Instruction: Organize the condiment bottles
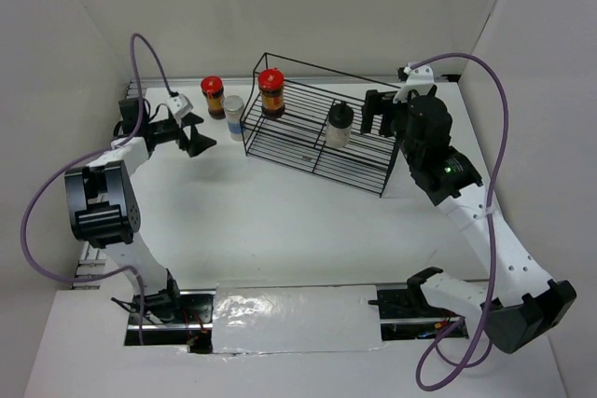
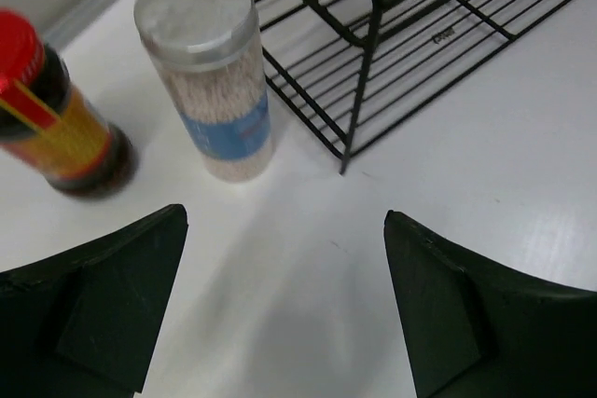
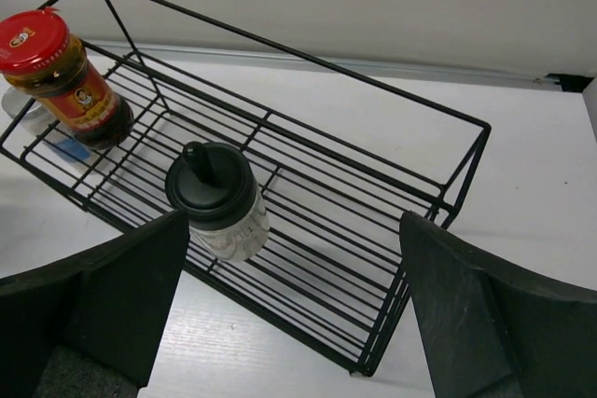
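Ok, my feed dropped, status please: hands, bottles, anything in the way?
Left hand, right hand open, empty. Red-capped jar, black-capped jar in rack; second red-capped jar, white-capped jar outside, left of it. Nothing blocking.

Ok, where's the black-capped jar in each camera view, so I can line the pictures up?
Top external: the black-capped jar stands inside the wire rack, around its middle, right of centre in the picture.
Left wrist: not in it; only a corner of the rack shows, upper right.
Right wrist: left of centre, standing on the rack floor.
Shared landmark: the wire rack, seen in all three views.
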Robot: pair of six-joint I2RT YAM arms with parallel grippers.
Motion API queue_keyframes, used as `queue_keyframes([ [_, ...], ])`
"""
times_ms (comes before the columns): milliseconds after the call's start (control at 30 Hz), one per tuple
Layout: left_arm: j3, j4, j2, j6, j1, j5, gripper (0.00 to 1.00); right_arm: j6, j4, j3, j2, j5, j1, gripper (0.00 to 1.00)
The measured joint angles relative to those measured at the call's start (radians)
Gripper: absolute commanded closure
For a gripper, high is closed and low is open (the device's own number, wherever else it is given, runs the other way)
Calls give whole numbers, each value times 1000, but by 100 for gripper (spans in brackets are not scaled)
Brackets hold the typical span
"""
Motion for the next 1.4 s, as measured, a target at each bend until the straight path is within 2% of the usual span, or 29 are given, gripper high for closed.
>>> queue_keyframes([
  [233, 168, 103, 172, 117, -58, -1, 1, -44, 35, 0, 33, 12, 0, 0],
  [467, 278, 100, 344, 183, -87, -35, 1, -66, 53, 21, 112, 37, 0, 0],
  [800, 478, 7, 476, 230, -118, 5, 1, -89, 53, 110, 229, 43, 0, 0],
  [1167, 543, -72, 540, 303, -199, -21, 1, -95, 53, 139, 248, 61, 0, 0],
  [1233, 563, -81, 557, 300, -197, -21, 5, -95, 52, 139, 248, 67, 0, 0],
  [1333, 585, -88, 571, 290, -197, -21, 18, -95, 50, 140, 248, 74, 0, 0],
  [1400, 591, -90, 573, 275, -197, -21, 31, -95, 49, 140, 248, 76, 0, 0],
])
